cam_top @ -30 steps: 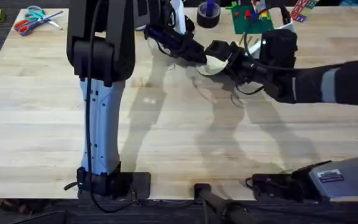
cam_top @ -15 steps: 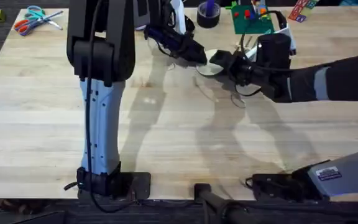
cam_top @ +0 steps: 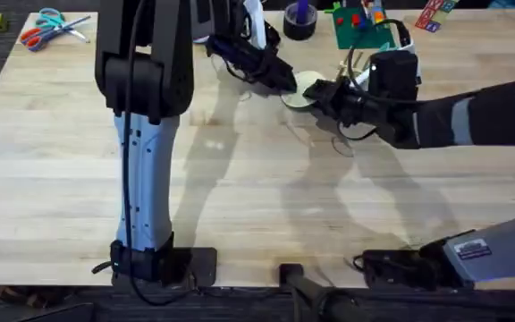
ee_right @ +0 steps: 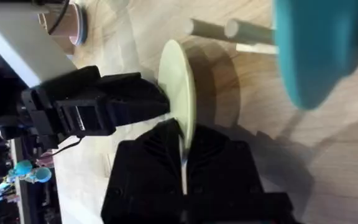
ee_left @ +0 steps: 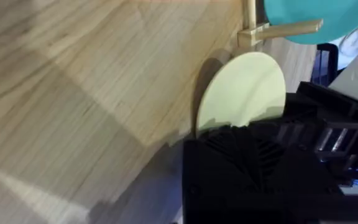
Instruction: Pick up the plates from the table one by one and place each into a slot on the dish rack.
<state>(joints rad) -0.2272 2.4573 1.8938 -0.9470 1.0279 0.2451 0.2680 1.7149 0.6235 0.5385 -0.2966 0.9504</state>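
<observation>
Gripping the cream plate (cam_top: 308,88) edge-on, right gripper (cam_top: 322,91) meets left gripper (cam_top: 286,82) (also clamped on it), upper centre of frame

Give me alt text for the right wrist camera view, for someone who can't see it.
The right gripper clamps the edge of a cream round plate, held on edge above the pale wooden table. The black left gripper sits against the plate's other face. Beyond are two pale dowel pegs of the wooden dish rack and a blurred turquoise plate.

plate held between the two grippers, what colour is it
Pale cream-yellow round plate, clearest in the left wrist view.
</observation>
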